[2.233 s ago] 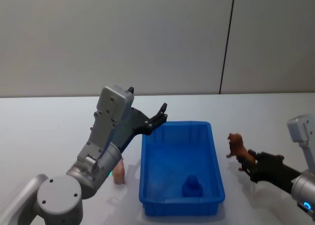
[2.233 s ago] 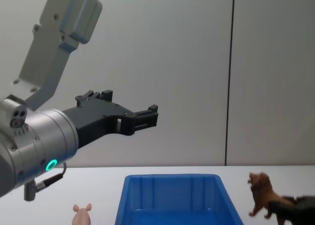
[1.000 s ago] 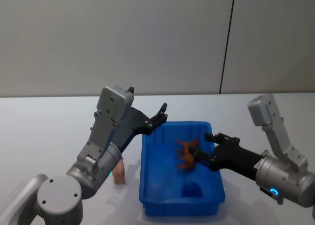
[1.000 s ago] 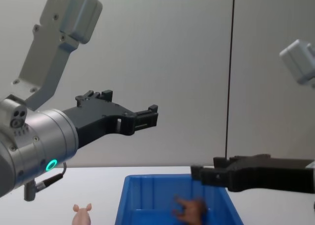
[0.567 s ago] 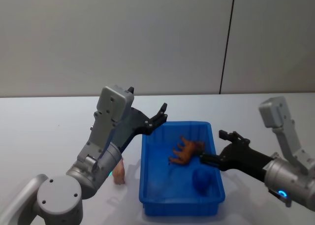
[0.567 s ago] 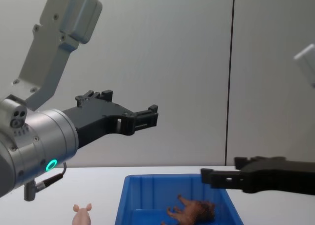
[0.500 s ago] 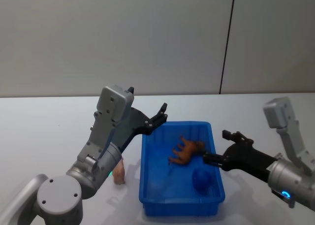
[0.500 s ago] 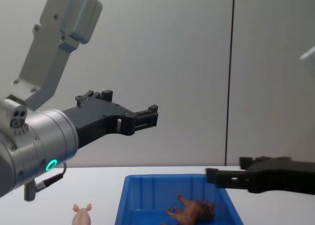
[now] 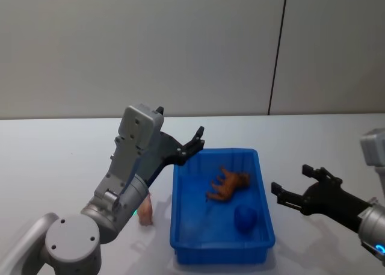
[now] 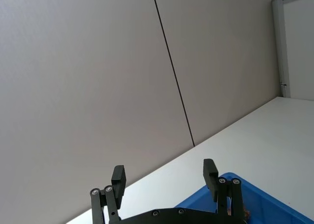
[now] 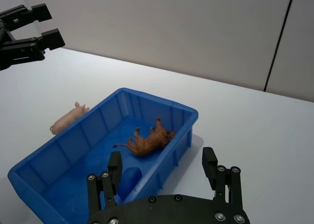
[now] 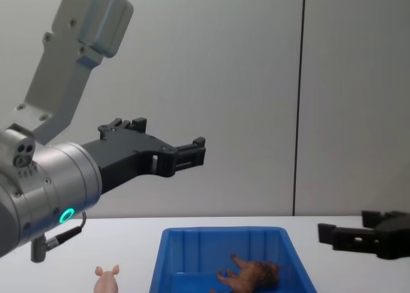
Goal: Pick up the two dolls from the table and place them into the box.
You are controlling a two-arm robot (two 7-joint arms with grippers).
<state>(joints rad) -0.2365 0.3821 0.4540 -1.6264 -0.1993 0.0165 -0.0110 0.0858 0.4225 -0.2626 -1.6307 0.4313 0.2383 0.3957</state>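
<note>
The reddish-brown doll point(image 9: 227, 185) lies on its side inside the blue box point(image 9: 265, 198), toward the far end; the right wrist view shows this doll point(image 11: 149, 141) and the box point(image 11: 162, 102) too. The pink pig doll point(image 9: 145, 209) stands on the white table just left of the box, partly behind my left arm, and the chest view catches the pig point(image 12: 107, 279). My right gripper point(image 9: 292, 183) hovers open and empty to the right of the box. My left gripper point(image 9: 198, 139) is held open and empty above the box's far left corner.
A small dark blue lump point(image 9: 245, 218) lies on the box floor near the brown doll. The white table point(image 9: 54, 160) stretches wide on both sides of the box. A grey wall stands behind the table.
My right gripper carried the brown doll from the table over the box, let it go, and pulled back to the right. The doll now lies in the box. The left arm has not moved.
</note>
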